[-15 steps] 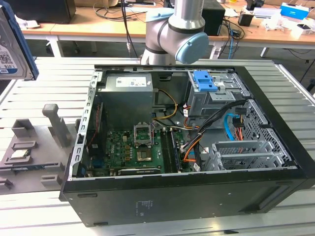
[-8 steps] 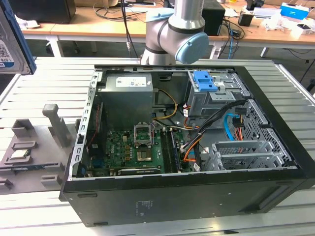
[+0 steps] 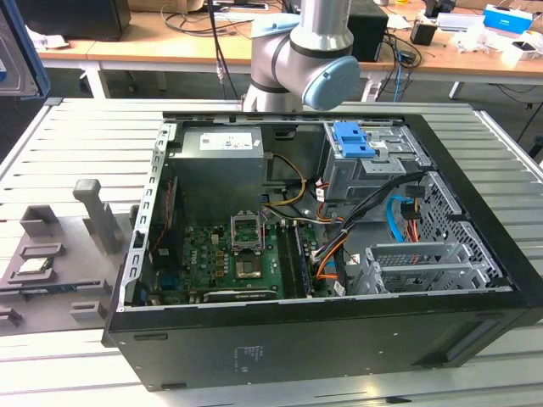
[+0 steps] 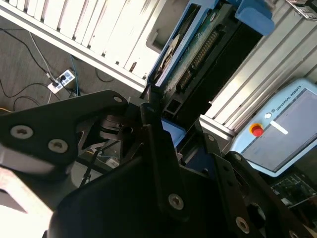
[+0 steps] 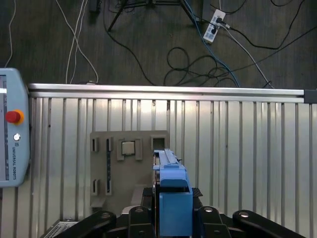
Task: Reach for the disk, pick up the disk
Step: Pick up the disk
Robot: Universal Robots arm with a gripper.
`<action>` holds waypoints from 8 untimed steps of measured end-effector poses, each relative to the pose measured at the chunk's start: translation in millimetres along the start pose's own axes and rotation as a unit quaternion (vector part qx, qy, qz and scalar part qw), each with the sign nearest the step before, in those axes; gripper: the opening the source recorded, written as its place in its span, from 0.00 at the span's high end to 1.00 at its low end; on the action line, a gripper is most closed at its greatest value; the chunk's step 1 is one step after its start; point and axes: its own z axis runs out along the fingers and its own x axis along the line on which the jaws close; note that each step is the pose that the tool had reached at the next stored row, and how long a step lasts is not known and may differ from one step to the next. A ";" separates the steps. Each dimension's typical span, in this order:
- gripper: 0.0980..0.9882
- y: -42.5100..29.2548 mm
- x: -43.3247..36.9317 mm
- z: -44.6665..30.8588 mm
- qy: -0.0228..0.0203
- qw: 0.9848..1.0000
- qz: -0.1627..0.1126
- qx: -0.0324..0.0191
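First wrist view: disk [image 5: 171, 178] edge-on between the tool's [image 5: 172, 192] fingers, apparently clenched at its blue-railed end, jutting ahead of the tool, seemingly held clear of slatted surface [image 5: 237, 148] and grey fixture [image 5: 131, 173] beyond.

Three cameras: one above the bench, two on the wrist.
The exterior view looks steeply down, fairly near, into the open computer case [image 3: 297, 339] on the slatted table [image 3: 85, 144], facing the arm [image 3: 310, 55]. The first wrist view faces straight down on table and floor [image 5: 148, 44]. The second wrist view looks obliquely, very close, past the gripper [image 4: 176, 134]. Both wrist views share the disk [image 5: 171, 198] [image 4: 198, 54], teach pendant [image 5: 12, 134] [image 4: 282, 129] and power strip [image 5: 215, 25] [image 4: 62, 79].
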 end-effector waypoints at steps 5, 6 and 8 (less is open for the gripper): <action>0.70 -12.2 0.1 -0.7 0.000 1.000 0.000 0.000; 0.70 -15.4 0.2 -0.9 0.000 1.000 0.000 0.000; 0.70 -23.2 0.4 -1.2 0.000 1.000 0.000 0.000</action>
